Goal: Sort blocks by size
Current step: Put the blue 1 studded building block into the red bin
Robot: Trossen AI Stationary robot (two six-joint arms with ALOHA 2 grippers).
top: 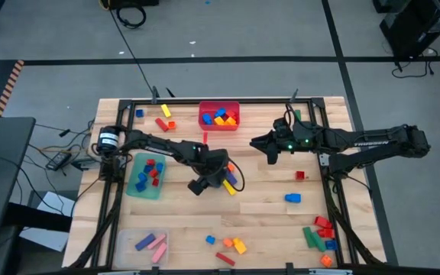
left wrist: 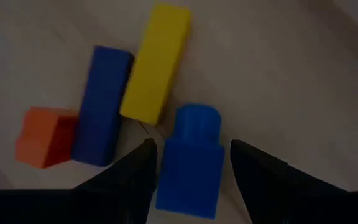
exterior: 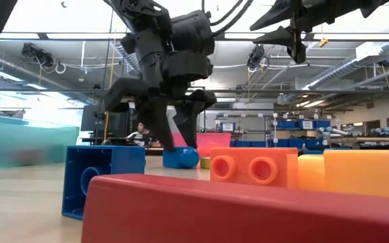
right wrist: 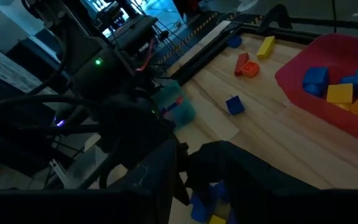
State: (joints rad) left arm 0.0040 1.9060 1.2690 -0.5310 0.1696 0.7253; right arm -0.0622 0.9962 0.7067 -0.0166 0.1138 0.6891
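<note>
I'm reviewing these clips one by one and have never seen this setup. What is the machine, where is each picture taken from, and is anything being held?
Two dark robot arms work at a wooden table, sorting toy blocks by size. One picture looks straight down, one looks level from the tabletop, and one comes from each arm's wrist. Loose blocks lie scattered; others sit in a red bin, a green bin and a clear bin. The left claw, open, is lowered around a small blue block beside a yellow bar, a longer blue bar and an orange block; nothing is gripped yet. The right claw waits above the table near the red bin.
</note>
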